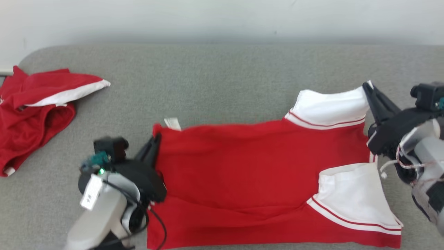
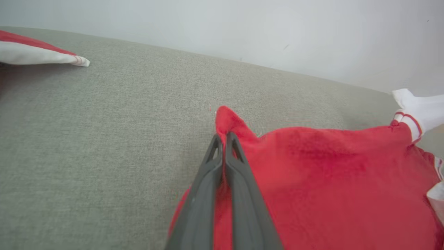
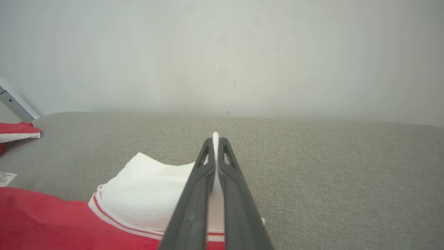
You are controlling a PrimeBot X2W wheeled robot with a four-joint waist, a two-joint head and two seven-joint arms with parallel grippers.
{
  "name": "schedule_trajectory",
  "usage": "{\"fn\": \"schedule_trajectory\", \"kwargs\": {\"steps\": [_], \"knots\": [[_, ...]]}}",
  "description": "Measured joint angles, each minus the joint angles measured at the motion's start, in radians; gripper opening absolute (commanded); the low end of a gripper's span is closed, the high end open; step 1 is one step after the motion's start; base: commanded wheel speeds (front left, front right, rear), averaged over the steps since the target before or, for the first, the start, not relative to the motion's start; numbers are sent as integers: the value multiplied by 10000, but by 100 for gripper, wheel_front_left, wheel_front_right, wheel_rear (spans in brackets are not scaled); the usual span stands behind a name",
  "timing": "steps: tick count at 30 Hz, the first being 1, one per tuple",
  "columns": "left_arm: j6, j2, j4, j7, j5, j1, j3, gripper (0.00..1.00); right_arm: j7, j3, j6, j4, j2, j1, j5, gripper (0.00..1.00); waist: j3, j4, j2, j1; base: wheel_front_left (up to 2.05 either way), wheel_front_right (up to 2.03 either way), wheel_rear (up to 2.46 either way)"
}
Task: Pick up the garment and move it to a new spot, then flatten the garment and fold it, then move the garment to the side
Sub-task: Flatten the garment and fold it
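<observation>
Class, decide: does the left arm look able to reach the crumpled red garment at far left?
Probably yes: only grey surface lies between the left gripper and the crumpled garment, but it is shut on the spread shirt.

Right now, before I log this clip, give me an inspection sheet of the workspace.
Surface: grey woven fabric pad, smooth.
Job's things: red short-sleeved shirt with white striped sleeves, spread out, lightly wrinkled.
Clutter: second red-and-white garment, crumpled at far left.
Pincers: left pincer shut on the shirt's hem corner; right pincer shut on its far white sleeve.
Cables: black cable by the left wrist; white wires at the right wrist.
Surroundings: plain pale wall.
</observation>
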Motion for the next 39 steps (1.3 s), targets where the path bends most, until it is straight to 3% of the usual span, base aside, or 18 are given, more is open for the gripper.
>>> {"fn": "schedule_trajectory", "kwargs": {"steps": [7, 20, 27, 39], "knots": [[-33, 263, -554, -148, 121, 771, -121, 0, -63, 305, 0, -1264, -851, 1253, 1131, 0, -501, -216, 0, -1, 0, 0, 0], [662, 596, -1898, -433, 268, 2157, -138, 0, -58, 794, -2, -2575, -1634, 2579, 2416, 0, -809, -431, 0, 0, 0, 0, 0], [1026, 740, -2441, -477, 817, 2544, -451, 0, 44, 1218, -2, -2997, -2013, 3011, 2614, 0, -764, -323, 0, 1, 0, 0, 0], [1183, 711, -2763, -407, 744, 3161, -568, 0, 568, 2297, 0, -2949, -2253, 3290, 2360, 0, -792, -39, 0, 1, 0, 0, 0]]}}
